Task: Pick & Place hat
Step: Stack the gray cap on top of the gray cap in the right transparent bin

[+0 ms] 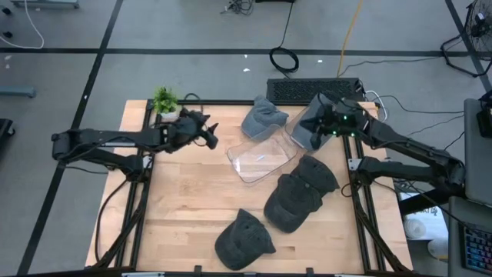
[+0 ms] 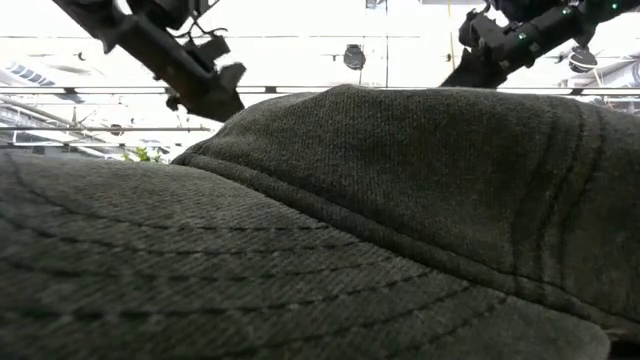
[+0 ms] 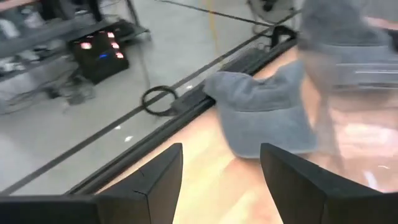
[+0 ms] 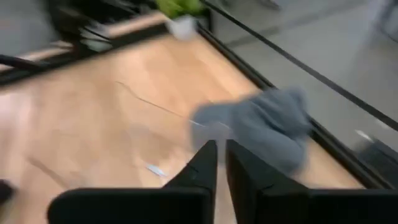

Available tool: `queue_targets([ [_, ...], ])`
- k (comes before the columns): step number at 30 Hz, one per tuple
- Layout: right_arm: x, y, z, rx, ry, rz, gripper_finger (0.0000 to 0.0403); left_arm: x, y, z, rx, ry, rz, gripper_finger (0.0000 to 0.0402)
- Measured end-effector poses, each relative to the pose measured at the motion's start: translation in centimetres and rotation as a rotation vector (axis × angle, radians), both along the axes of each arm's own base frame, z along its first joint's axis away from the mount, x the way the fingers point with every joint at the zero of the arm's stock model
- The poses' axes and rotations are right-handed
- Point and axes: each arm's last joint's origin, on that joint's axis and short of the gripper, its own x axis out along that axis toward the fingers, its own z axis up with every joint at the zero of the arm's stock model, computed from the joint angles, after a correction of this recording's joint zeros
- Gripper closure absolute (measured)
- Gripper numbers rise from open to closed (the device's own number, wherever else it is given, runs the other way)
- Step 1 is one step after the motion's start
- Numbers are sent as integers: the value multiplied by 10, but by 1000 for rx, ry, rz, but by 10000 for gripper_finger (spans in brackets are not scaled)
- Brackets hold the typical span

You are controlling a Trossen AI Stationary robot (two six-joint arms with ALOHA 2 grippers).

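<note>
Grey felt hat (image 1: 306, 125) lies on the table in the high view's upper middle, beside the clear tray (image 1: 261, 160). Right wrist view: fingers nearly closed, grip unclear. Left wrist view: left gripper (image 3: 221, 177) part open, empty — the grey hat (image 3: 264, 112) ahead.

bare wood (image 1: 184, 200) left — hats (image 1: 296, 201) crowd right
</note>
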Motion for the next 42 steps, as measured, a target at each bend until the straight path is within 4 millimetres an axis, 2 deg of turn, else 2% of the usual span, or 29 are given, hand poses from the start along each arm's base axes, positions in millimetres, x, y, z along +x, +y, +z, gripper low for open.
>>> queue_targets([
  [3, 5, 4, -11, 9, -48, 43, 339, 11, 14, -11, -105, -11, 35, 176],
  [6, 9, 7, -20, -10, -94, 68, 297, 24, 39, -6, -345, -14, -9, 176],
  [9, 12, 9, -25, -50, -162, 86, 253, 45, 71, -1, -491, 48, -15, 176],
  [14, 14, 13, -30, -79, -214, 108, 195, 84, 117, 10, -443, 163, -65, 176],
  [17, 14, 14, -33, -76, -210, 115, 174, 110, 131, 9, -427, 253, -189, 174],
  [20, 13, 14, -37, -81, -200, 114, 165, 136, 134, 6, -410, 311, -309, 162],
  [25, 13, 14, -39, -115, -183, 127, 164, 170, 120, -11, -95, 593, -493, 149],
  [28, 13, 14, -39, -118, -182, 130, 170, 184, 118, -18, -93, 610, -509, 149],
  [32, 13, 14, -40, -131, -170, 136, 175, 195, 133, -23, -171, 559, -496, 149],
  [37, 13, 14, -41, -127, -159, 137, 175, 203, 146, -30, -156, 585, -494, 149],
  [42, 13, 14, -41, -126, -156, 137, 176, 204, 156, -42, -238, 574, -566, 149],
])
